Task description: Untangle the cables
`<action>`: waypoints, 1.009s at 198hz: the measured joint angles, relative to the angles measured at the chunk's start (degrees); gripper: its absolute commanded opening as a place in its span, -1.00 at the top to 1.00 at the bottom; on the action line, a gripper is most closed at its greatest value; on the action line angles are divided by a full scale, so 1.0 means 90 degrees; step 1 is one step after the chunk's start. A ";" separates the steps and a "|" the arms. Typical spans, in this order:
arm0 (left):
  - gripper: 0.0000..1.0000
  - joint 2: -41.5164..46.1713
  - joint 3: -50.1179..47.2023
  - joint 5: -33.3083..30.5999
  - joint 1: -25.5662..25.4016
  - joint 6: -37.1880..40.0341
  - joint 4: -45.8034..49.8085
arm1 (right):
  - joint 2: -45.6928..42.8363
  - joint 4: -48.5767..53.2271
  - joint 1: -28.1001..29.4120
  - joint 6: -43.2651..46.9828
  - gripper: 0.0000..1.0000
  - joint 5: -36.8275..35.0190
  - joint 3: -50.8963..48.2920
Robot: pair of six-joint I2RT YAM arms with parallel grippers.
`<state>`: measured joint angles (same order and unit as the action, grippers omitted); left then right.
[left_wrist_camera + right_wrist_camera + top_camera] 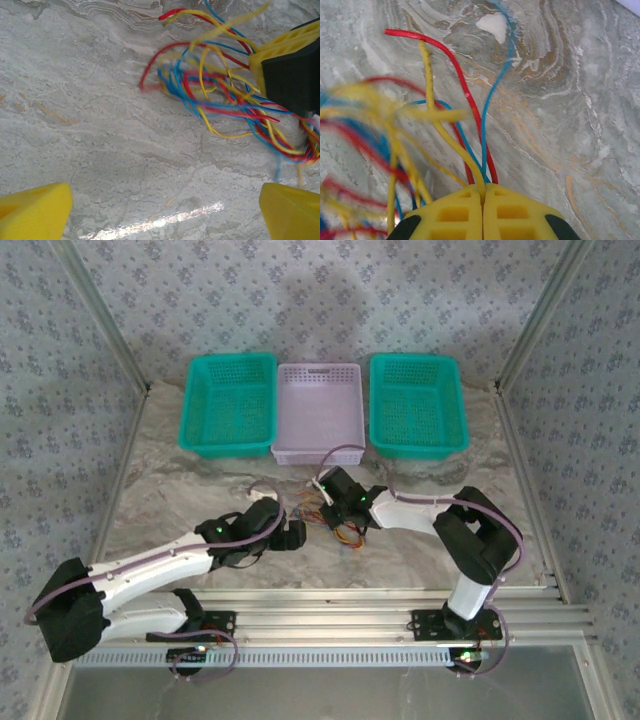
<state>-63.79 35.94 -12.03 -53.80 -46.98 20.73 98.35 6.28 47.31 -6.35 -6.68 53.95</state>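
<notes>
Top external view first: you have three baskets in a row along the far side of the bench. A teal basket stands on the left, a pale lavender basket in the middle and a second teal basket on the right. The three stand close side by side. All you can see inside each one is its own perforated floor. The cables lie on the marbled bench in front of the lavender basket, apart from it, as one small loose tangle between the two hands.

Your right hand is at the tangle. On the right wrist view, its two yellow fingers are pressed together. A yellow strand runs straight into the seam between them, with a red and a blue one beside it, so this hand is clamped on the cables. The strands fan away from the fingertips, and those to the left are blurred.

Your left hand sits just to the left of the tangle. On the left wrist view, its fingers stand wide apart at the bottom corners, with bare bench between them. Ahead of it, red, blue and yellow cables spread over the bench toward the right hand.
</notes>
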 measured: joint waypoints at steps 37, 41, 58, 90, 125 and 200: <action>-0.92 -0.0019 -0.0005 -0.0005 0.0000 -0.0002 -0.0022 | -0.0340 0.0112 0.0010 0.0029 1.00 0.0097 0.0000; -0.92 -0.0019 -0.0005 -0.0005 0.0000 -0.0002 -0.0027 | -0.0403 0.0117 0.0010 0.0039 1.00 0.0126 0.0000; -0.92 -0.0019 -0.0010 -0.0012 0.0000 0.0000 -0.0056 | -0.0680 0.0131 0.0010 0.0097 1.00 0.0306 0.0000; -0.92 -0.0019 -0.0075 -0.0102 0.0000 -0.0005 -0.0163 | -0.1222 0.0119 0.0010 0.0197 1.00 0.0765 0.0000; -0.92 -0.0024 -0.0151 -0.0177 0.0000 -0.0027 -0.0287 | -0.1617 0.0114 -0.0058 0.0211 1.00 0.1287 0.0000; -0.94 -0.0474 -0.0155 -0.0474 0.0000 -0.0080 -0.0695 | -0.2263 0.0134 -0.0306 -0.0102 1.00 0.2227 0.0000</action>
<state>-68.05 34.54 -16.29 -53.80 -47.70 14.48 77.97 7.49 44.56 -7.27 13.37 53.95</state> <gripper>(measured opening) 0.968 0.051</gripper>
